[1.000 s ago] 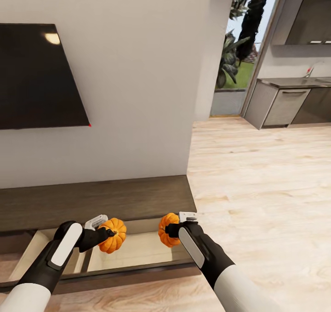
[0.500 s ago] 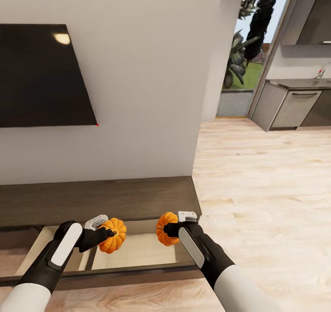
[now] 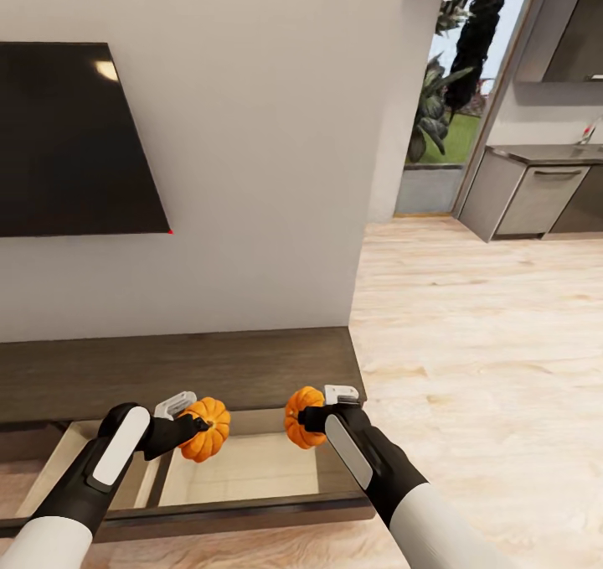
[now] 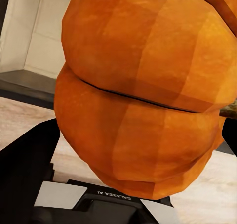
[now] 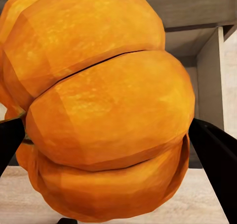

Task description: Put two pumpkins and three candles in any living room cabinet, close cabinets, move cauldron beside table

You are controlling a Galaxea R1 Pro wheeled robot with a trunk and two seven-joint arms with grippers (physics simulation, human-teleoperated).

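Two bright-orange ribbed pumpkins hang over an open drawer of the long dark-brown cabinet [image 3: 193, 368]. My left gripper [image 3: 197, 425] is shut on the left pumpkin [image 3: 208, 428], which looms large in the left wrist view [image 4: 143, 95]. My right gripper [image 3: 314, 418] is shut on the right pumpkin [image 3: 300, 416], seen close up in the right wrist view [image 5: 103, 105]. The drawer's pale wood inside [image 3: 247, 468] lies below both pumpkins. The candles and the cauldron are out of view.
A black TV [image 3: 71, 142] hangs on the white wall above the cabinet. Light wood floor [image 3: 486, 343] stretches to the right toward grey kitchen units [image 3: 532, 196] and a glass door with plants [image 3: 440, 100]. The drawer's dark front edge [image 3: 209, 514] lies near my arms.
The view has swung slightly, showing more of the drawer and cabinet's right end. Both grippers keep their pumpkins over the open drawer in about the same place.
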